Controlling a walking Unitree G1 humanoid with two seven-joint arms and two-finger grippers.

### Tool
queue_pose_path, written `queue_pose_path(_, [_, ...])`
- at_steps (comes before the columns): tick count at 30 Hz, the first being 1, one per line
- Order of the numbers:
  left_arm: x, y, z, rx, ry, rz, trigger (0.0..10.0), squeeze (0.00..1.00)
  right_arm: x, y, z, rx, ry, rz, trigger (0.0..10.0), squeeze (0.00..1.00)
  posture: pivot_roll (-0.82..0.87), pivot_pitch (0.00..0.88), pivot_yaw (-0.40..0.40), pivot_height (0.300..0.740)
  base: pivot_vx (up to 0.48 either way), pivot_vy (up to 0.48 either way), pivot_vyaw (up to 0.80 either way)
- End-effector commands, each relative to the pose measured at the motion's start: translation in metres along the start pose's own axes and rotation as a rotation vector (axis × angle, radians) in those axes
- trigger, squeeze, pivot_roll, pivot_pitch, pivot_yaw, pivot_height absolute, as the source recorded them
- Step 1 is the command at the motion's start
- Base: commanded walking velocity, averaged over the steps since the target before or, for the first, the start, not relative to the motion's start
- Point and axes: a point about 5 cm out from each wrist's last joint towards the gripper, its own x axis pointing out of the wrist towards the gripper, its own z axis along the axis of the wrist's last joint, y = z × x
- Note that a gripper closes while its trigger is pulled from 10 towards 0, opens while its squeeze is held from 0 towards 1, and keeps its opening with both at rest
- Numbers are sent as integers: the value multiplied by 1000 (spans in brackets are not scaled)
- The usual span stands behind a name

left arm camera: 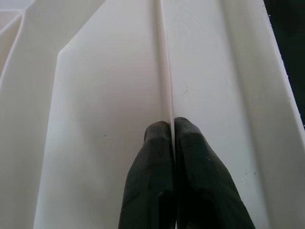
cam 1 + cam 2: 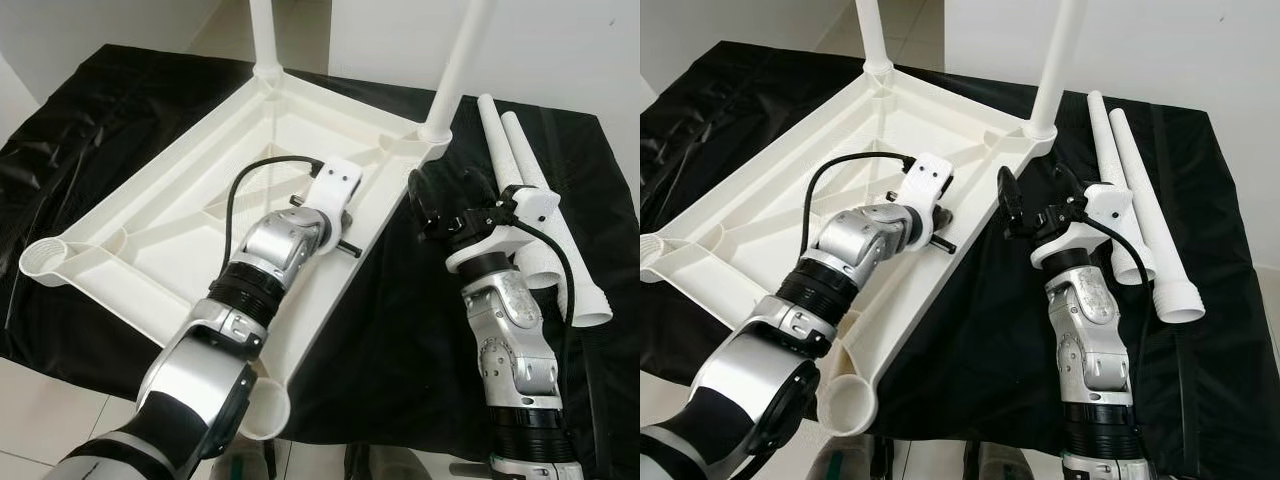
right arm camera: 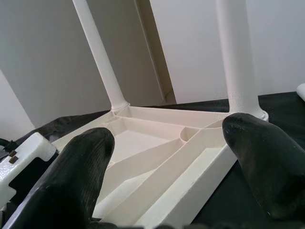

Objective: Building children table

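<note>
The white plastic children's tabletop is lying upside down on a desk draped in black cloth, its ribbed underside facing up. Two white round legs are standing upright in its far corner sockets: one at the far left corner of the tabletop, the other at the far right corner. The near corner socket of the tabletop is sitting open with no leg in it, and so is the socket at the left corner.

I am reaching my left tool down into the tabletop, near its right-hand rim. Its fingers are pressed almost together, pinching a thin raised white rib of the underside between them.

I am holding my right tool just off the tabletop's right rim, near the far right leg, touching nothing. Its fingers are spread wide and pointing toward that corner.

Two loose white tapered legs are lying side by side on the black cloth, to the right of the tabletop and just beyond my right arm.
</note>
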Motion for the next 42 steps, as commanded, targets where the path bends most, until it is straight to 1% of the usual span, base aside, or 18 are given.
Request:
queue_pose_path(1, [-2, -20, 35, 88, -146, -97, 10000, 0, -4, 3, -1, 0, 5, -6, 10000, 0, -32, 110, 33, 740, 0, 0, 0])
queue_pose_path(6, [-6, -19, 40, 95, -218, -114, 10000, 0, -6, 3, -2, 13, 10, -15, 10000, 0, -26, 113, 36, 740, 0, 0, 0])
queue_pose_path(7, [-7, -17, 41, 91, -235, -123, 10000, 173, -6, 3, -3, 24, 12, -17, 10000, 435, -23, 112, 36, 740, 0, 0, 0])
queue_pose_path(9, [-8, -17, 41, 88, -243, -128, 10000, 173, -7, 3, -3, 31, 12, -18, 10000, 435, -19, 114, 35, 740, 0, 0, 0])
queue_pose_path(10, [-8, -16, 39, 85, -242, -138, 10000, 1000, -6, 3, -4, 36, 11, -16, 10000, 1000, -17, 114, 34, 740, 0, 0, 0])
queue_pose_path(20, [-12, -18, 40, 143, -274, -150, 10000, 1000, -2, 4, -6, 46, 11, -23, 10000, 1000, -3, 114, 33, 740, 0, 0, 0])
queue_pose_path(21, [-14, -16, 41, 142, -286, -148, 10000, 824, -2, 4, -6, 42, 14, -26, 10000, 0, 2, 115, 34, 740, 0, 0, 0])
queue_pose_path(22, [-14, -16, 41, 142, -286, -148, 10000, 824, -2, 4, -6, 42, 14, -26, 10000, 0, 2, 115, 34, 740, 0, 0, 0])
queue_pose_path(23, [-17, -13, 42, 163, -304, -135, 10000, 0, -3, 5, -7, 40, 18, -29, 10000, 0, 2, 115, 35, 740, 0, 0, 0])
queue_pose_path(26, [-21, -7, 41, 180, -316, -118, 10000, 0, -3, 5, -8, 38, 22, -32, 10000, 0, 3, 116, 36, 740, 0, 0, 0])
queue_pose_path(27, [-26, 5, 39, 203, -319, -70, 10000, 0, -4, 4, -9, 30, 27, -39, 10000, 0, 0, 116, 38, 740, 0, 0, 0])
queue_pose_path(28, [-26, 5, 39, 203, -319, -70, 10000, 0, -4, 4, -9, 30, 27, -39, 10000, 0, 0, 116, 38, 740, 0, 0, 0])
queue_pose_path(29, [-32, 17, 37, 226, -319, -34, 10000, 0, -5, 3, -9, 23, 31, -45, 10000, 0, 3, 117, 37, 740, 0, 0, 0])
queue_pose_path(30, [-32, 17, 37, 226, -319, -34, 10000, 0, -5, 3, -9, 23, 31, -45, 10000, 0, 3, 117, 37, 740, 0, 0, 0])
queue_pose_path(33, [-55, 53, 34, 373, -296, 55, 10000, 0, -6, -1, -10, 6, 39, -51, 10000, 0, 9, 115, 29, 740, 0, 0, 0])
queue_pose_path(36, [-61, 61, 34, 399, -290, 66, 10000, 0, -5, -1, -10, 4, 40, -49, 10000, 0, 9, 115, 29, 740, 0, 0, 0])
queue_pose_path(38, [-75, 76, 33, 430, -259, 75, 10000, 0, -4, -1, -10, 0, 38, -39, 10000, 0, 13, 107, 22, 740, 0, 0, 0])
queue_pose_path(42, [-81, 83, 30, 453, -236, 77, 10000, 0, -2, -1, -10, -2, 38, -33, 10000, 0, 14, 104, 20, 740, 0, 0, 0])
